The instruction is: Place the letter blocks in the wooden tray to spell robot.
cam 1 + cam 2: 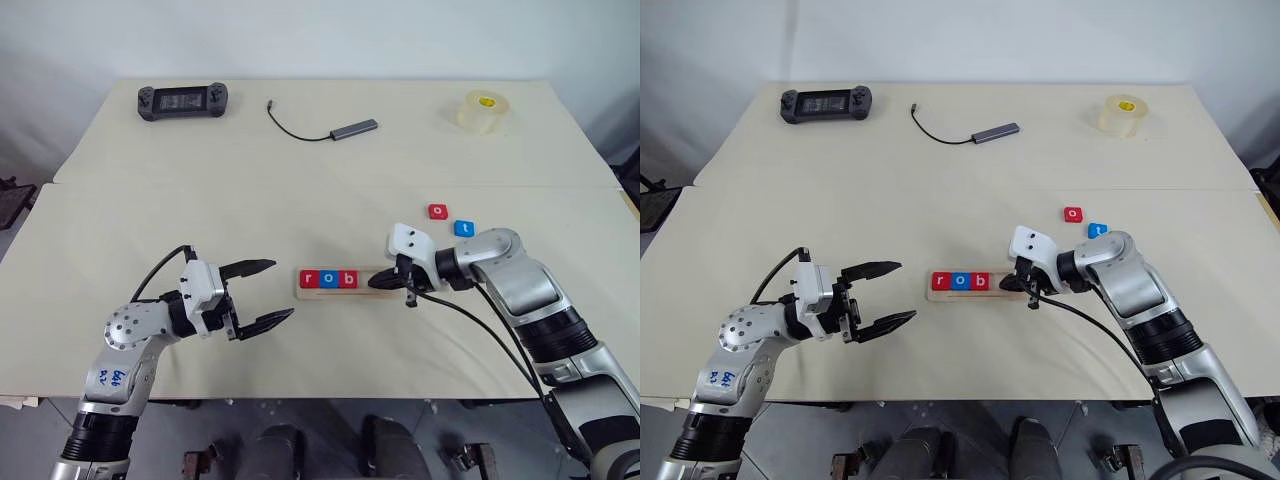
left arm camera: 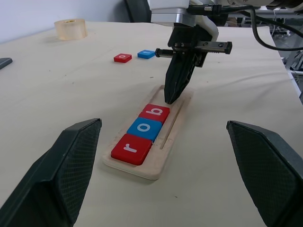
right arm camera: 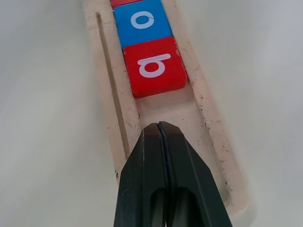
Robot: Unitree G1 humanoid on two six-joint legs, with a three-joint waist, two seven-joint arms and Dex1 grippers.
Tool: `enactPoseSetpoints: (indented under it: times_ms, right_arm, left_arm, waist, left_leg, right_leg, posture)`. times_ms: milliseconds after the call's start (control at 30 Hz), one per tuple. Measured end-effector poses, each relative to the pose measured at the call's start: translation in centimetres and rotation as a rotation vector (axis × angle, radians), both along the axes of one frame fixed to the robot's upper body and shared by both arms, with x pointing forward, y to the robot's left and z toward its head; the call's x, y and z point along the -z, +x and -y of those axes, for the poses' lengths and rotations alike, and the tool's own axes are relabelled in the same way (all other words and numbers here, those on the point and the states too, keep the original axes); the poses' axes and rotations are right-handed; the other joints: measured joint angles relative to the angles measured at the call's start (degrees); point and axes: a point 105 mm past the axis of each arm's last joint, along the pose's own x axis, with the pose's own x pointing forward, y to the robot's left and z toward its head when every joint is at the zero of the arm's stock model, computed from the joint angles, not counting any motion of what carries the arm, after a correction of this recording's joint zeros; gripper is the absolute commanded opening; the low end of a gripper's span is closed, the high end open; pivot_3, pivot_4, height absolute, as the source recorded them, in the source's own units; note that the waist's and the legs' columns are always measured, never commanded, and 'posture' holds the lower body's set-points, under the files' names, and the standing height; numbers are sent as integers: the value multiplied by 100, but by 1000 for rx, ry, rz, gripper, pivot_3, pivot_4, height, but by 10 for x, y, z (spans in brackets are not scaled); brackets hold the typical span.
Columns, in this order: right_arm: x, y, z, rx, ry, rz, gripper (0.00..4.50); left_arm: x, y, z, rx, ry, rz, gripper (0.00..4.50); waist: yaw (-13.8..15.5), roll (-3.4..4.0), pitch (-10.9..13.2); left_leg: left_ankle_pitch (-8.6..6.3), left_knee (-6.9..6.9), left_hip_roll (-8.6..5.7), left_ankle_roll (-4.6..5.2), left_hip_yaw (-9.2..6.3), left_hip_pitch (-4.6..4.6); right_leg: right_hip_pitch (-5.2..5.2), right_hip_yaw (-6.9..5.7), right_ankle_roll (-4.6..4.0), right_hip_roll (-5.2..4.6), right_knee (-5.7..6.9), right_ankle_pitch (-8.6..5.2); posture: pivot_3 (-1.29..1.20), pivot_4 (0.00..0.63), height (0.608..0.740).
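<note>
The wooden tray (image 1: 372,290) lies at the middle of the near table. In it sit a red r block (image 1: 308,279), a blue o block (image 1: 327,279) and a red b block (image 1: 347,279), side by side from its left end. My right gripper (image 1: 381,282) is shut with nothing in it, its tips over the tray's bare right part just beside the b block (image 3: 155,65). A red o block (image 1: 438,211) and a blue t block (image 1: 464,228) lie loose on the table behind the right arm. My left gripper (image 1: 268,293) stands open left of the tray, empty.
On the far table lie a black game controller (image 1: 183,100), a grey USB adapter (image 1: 354,128) with its cable, and a roll of clear tape (image 1: 484,110). A seam (image 1: 300,185) runs between the two tables.
</note>
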Motion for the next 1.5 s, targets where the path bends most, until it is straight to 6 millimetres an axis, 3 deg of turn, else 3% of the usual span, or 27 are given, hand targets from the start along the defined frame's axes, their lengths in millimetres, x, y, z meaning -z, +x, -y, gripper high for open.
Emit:
enactPoseSetpoints:
  times_ms: [300, 433, 567, 733, 867, 967, 1067, 1200, 1333, 1500]
  right_arm:
    - [-1, -3, 1, -3, 36, -1, 23]
    - [-29, -13, 4, -42, 182, 68, 186]
    - [-49, -29, 30, 8, 279, 130, 1279]
    - [-24, -47, 83, 236, 307, 173, 2914]
    - [-25, -57, 119, 432, 431, 325, 4374]
    - [-14, -67, 147, 615, 463, 419, 4470]
    - [14, -83, 174, 775, 447, 432, 4470]
    - [30, -98, 185, 823, 404, 429, 4470]
    - [23, -92, 182, 815, 426, 460, 4470]
    - [-18, -50, 164, 750, 500, 481, 4470]
  left_arm:
    - [-3, 1, 1, 11, 2, 11, 4500]
    - [-2, 0, 1, 21, 5, 7, 4500]
    - [1, 4, -1, 25, 9, -11, 4500]
    - [5, 9, -6, 28, 12, -32, 4500]
    - [7, 14, -7, 29, 9, -41, 4500]
    - [8, 17, -6, 33, 5, -48, 4500]
    - [9, 20, -6, 33, 6, -54, 4500]
    - [5, 23, -5, 44, 10, -40, 4500]
    - [4, 25, -5, 45, 11, -32, 4500]
    - [6, 24, -4, 45, 10, -34, 4500]
  waist:
    - [5, 0, 0]
    - [9, -1, 1]
    - [79, -1, 0]
    - [159, -2, 0]
    - [153, -2, 0]
    - [145, -2, -1]
    - [158, -1, -1]
    - [127, 0, -2]
    - [56, 4, -4]
    - [-3, 5, -4]
  left_leg:
    - [0, 0, 0, 0, 0, 0]
    - [0, -1, 0, 0, 0, -1]
    - [0, -1, 0, 1, -3, -1]
    - [-1, -2, -4, 2, 4, 1]
    - [0, -2, -1, 1, 11, 10]
    - [0, -3, 2, 1, 15, 13]
    - [1, -3, -5, 4, 17, 14]
    - [2, -3, 0, 6, 21, 19]
    - [3, -3, 7, 4, 28, 25]
    - [5, 1, 10, 4, 29, 25]
  right_leg:
    - [0, 0, 0, 0, -1, 0]
    - [0, -1, 0, 0, -2, 0]
    - [5, -4, 0, 0, -6, 0]
    - [7, 0, 2, -2, -7, 1]
    - [10, 5, 3, 2, -1, 1]
    - [9, 10, 2, 5, 3, 1]
    - [11, 16, 3, 3, 2, 1]
    - [11, 20, 4, 4, 3, 2]
    - [10, 27, 4, 8, 9, 2]
    - [6, 32, 4, 5, 15, 2]
  posture:
    - [0, 150, 740]
    - [0, 150, 740]
    - [0, 150, 740]
    - [0, 150, 740]
    - [0, 150, 740]
    - [0, 150, 740]
    - [0, 150, 740]
    - [0, 150, 740]
    - [0, 150, 740]
    - [0, 150, 740]
